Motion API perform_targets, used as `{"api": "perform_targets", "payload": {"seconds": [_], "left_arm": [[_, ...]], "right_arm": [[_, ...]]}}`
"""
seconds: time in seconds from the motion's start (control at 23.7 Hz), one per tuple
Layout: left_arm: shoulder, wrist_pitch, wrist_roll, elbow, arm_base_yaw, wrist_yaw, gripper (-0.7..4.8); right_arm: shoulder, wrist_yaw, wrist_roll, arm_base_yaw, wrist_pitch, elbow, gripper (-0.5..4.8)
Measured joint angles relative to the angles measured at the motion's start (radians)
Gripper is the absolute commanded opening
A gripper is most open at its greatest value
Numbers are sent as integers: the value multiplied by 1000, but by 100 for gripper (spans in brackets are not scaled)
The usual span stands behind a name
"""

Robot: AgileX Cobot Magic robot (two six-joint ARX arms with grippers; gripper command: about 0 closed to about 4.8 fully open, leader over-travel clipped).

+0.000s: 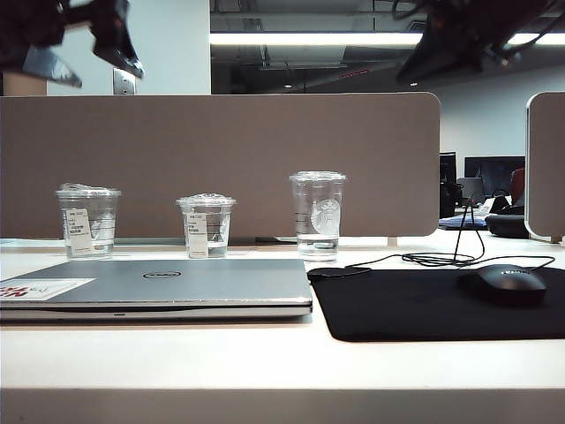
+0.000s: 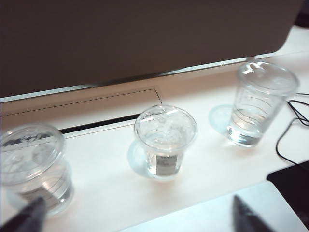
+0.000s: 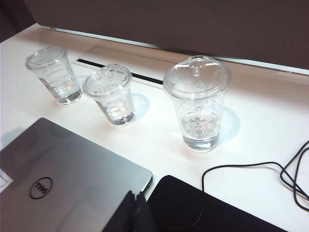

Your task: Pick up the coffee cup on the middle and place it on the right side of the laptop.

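From outside, my left hand and right hand hang high above the desk. My left wrist shows spread fingers above the cup. My right wrist shows closed fingers over the laptop.

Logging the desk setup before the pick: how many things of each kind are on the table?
Clear lidded cups: 3: coffee cup, taller logo cup, wrinkly-lid cup
Laptop: 1
Mouse pad: 1
Mouse: 1
Total: 6
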Motion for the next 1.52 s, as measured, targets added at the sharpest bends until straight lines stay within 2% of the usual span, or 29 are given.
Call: {"api": "perform_targets", "payload": {"seconds": [0.13, 0.38, 0.84, 1.01, 1.14, 1.52], "left_arm": [[104, 60, -26, 3, -10, 0, 479], [418, 273, -71, 42, -20, 11, 479], [709, 272, -71, 327, -59, 48, 479], [795, 195, -70, 417, -61, 0, 479], [846, 169, -70, 463, -68, -11, 479], [964, 216, -70, 552, -74, -12, 479]], "right_arm": [[72, 1, 0, 10, 75, 7, -5], [185, 29, 0, 10, 166, 91, -5], [270, 80, 0, 10, 246, 113, -5], [298, 87, 0, 10, 246, 113, -5], [312, 96, -1, 9, 256, 116, -5], [327, 106, -3, -10, 263, 118, -5]]}}
